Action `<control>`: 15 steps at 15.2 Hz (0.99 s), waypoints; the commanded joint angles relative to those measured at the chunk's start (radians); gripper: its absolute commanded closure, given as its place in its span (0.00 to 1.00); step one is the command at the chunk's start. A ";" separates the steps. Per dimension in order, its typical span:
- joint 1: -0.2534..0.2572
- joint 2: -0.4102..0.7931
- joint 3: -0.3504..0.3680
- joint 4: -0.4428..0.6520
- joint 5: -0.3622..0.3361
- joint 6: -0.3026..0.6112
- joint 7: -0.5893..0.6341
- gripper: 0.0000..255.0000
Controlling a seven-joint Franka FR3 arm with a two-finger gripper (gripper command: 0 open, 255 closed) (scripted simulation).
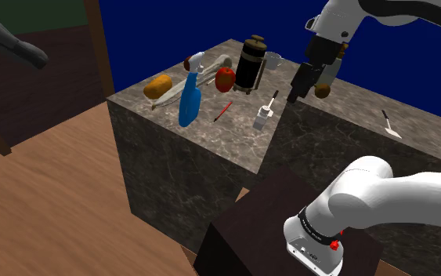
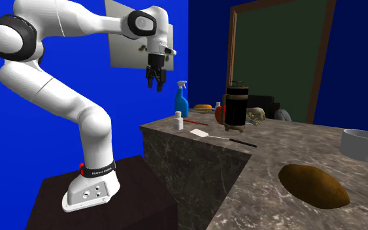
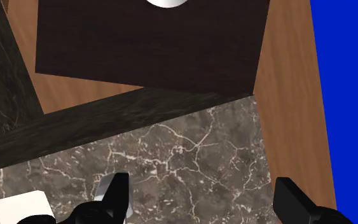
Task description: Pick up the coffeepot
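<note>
Overhead, the end effector [image 1: 295, 96] is seen hanging above a dark, veined marble bench [image 1: 226, 135], its fingers spread wide and nothing held between them. The black coffeepot [image 1: 250, 64] is stood upright on the bench, to the shoulder view's left of the end effector. A wooden floor [image 1: 54, 196] and blue walls [image 1: 171, 23] are shown around.

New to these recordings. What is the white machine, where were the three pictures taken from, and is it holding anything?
It is a white robot arm standing on a dark box, ending in a black pincer. One picture looks from beside the box, one from the counter's far side, one from a camera on the hand. On the counter stand a dark coffeepot, a blue spray bottle and a red fruit. The pincer hangs open above the counter, holding nothing.
</note>
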 commanded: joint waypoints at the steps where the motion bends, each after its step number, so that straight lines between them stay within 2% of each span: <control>1: 0.000 0.000 0.000 0.000 0.000 0.000 0.000 0.00; 8: -0.030 0.241 -0.048 0.149 -0.059 0.099 -0.026 0.00; 15: -0.054 0.484 -0.098 0.349 -0.093 0.152 -0.048 0.00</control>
